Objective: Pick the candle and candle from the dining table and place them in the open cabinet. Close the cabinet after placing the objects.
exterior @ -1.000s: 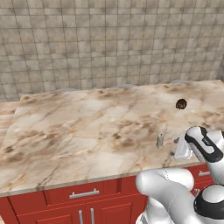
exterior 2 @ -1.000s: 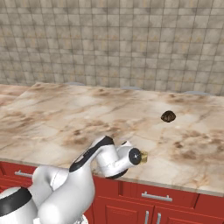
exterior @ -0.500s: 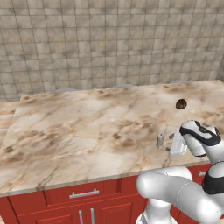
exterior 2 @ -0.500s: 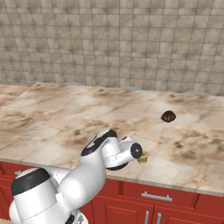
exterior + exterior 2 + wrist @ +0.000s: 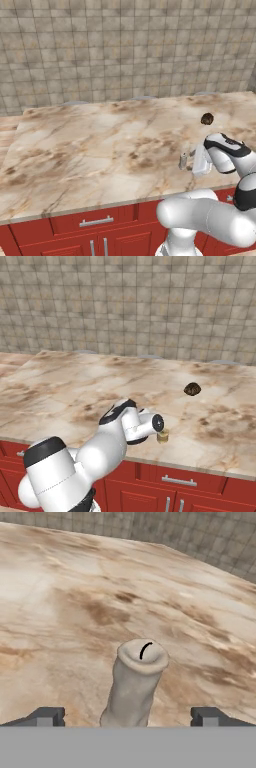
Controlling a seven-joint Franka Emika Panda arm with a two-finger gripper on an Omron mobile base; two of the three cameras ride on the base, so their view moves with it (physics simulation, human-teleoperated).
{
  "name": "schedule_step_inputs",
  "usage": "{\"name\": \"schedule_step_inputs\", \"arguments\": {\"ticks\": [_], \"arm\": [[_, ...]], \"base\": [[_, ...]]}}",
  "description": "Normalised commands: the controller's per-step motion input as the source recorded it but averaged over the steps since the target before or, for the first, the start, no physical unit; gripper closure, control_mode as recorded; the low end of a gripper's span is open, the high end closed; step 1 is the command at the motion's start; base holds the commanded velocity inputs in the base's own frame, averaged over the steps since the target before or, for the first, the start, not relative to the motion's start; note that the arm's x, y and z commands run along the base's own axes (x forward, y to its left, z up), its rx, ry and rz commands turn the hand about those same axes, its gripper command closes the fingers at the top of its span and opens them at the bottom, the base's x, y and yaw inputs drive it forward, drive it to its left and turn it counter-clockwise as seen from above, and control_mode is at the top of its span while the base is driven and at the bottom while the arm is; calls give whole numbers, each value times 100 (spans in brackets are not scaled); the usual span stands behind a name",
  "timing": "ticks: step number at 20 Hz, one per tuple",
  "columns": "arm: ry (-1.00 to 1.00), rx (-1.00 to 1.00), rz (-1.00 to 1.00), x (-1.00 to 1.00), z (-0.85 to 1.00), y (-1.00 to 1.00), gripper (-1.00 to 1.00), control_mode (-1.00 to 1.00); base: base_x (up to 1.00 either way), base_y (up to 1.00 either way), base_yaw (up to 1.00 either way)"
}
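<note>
On the beige veined marble dining table, the gripper straddles the slim upright grey candle, fingers wide; advancing sideways and closing comes next.

Slim grey candle stands upright on the veined dining table; squat golden-tan candle at its 3 o'clock.

A dark brown lump rests below a tiled wall
</note>
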Motion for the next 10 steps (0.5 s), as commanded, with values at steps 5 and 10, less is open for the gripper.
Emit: {"name": "schedule_step_inputs", "arguments": {"ticks": [5, 10], "arm": [[0, 1, 7, -2, -2, 19, -100, -100], [1, 0, 7, 0, 0, 8, -100, -100]], "base": [[0, 0, 0], [0, 0, 0]]}}
